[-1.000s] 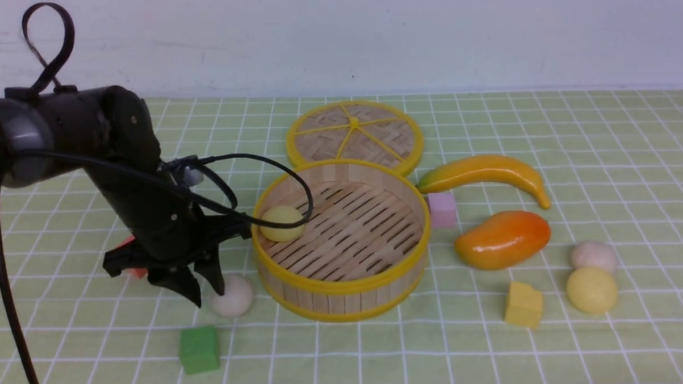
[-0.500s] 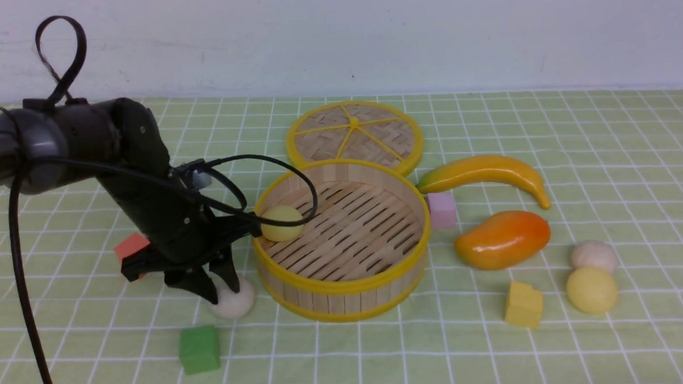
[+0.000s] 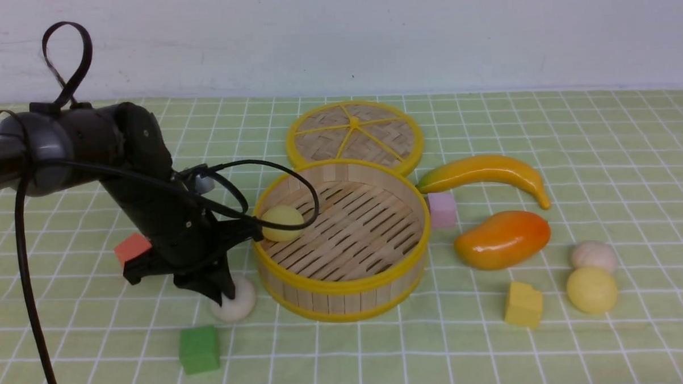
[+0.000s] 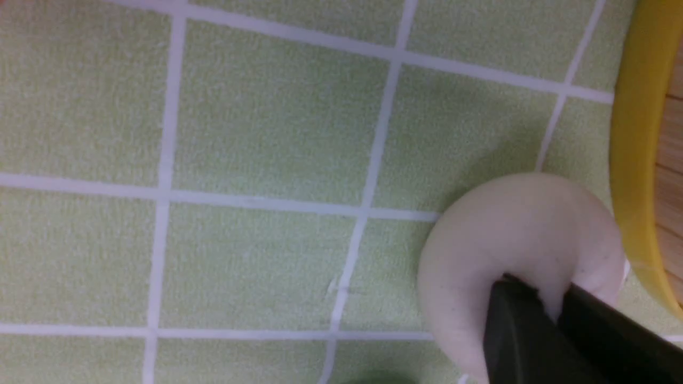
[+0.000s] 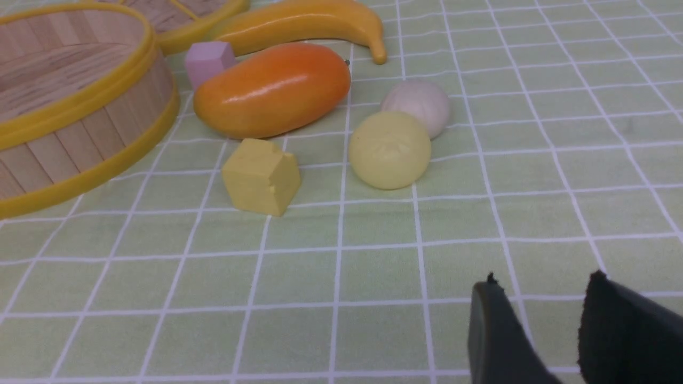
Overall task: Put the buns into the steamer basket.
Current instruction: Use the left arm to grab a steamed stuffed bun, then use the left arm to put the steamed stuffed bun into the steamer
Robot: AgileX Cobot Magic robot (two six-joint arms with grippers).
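Grips off-white bun (image 3: 240,306) with left fingers (image 4: 512,336), just beside steamer basket (image 3: 345,287); holds right fingers (image 5: 496,336) apart, empty, over table (image 5: 160,320).

Tool (image 4: 539,292) tight on off-white bun (image 4: 507,234)

Four buns: pale yellow bun (image 3: 282,221) inside the one steamer basket (image 3: 345,303), off-white bun (image 3: 243,304) left of it, white bun (image 3: 593,255) and yellow bun (image 3: 591,289) right. Four cubes: red cube (image 3: 132,248), green cube (image 3: 198,349), pink cube (image 3: 442,209), yellow cube (image 3: 523,304). One each: lid (image 3: 354,133), banana (image 3: 483,173), mango (image 3: 502,239).

Left arm (image 3: 149,216) low, jaws pinched shut.
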